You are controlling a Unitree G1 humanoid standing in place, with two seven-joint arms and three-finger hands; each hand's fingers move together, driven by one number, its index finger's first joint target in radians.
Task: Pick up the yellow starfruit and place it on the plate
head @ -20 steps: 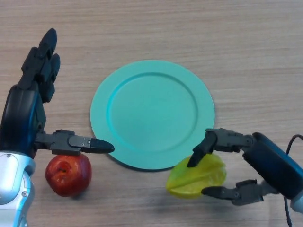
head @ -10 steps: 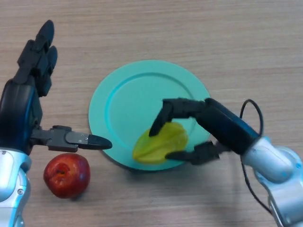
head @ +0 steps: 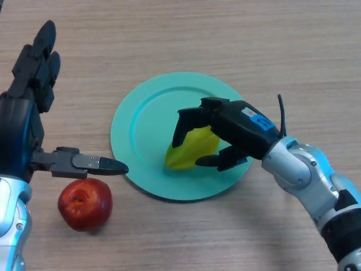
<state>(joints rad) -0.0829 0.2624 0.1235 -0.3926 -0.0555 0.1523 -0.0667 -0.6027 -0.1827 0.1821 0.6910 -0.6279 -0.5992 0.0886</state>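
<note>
While right robot hand (head: 228,127) pinches starfruit (head: 192,149) over plate (head: 141,121), perhaps touching, left robot hand (head: 25,121) spread above apple (head: 84,203).

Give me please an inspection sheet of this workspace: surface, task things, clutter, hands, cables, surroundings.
Surface: wooden table.
Job's things: yellow starfruit over the teal plate, inside its rim; whether it rests on it cannot be told.
Clutter: red apple on the table, near the plate's front-left edge.
Hands: right hand curled round the starfruit; left hand open, idle, thumb above the apple.
Cables: left out.
Surroundings: nothing seen.
</note>
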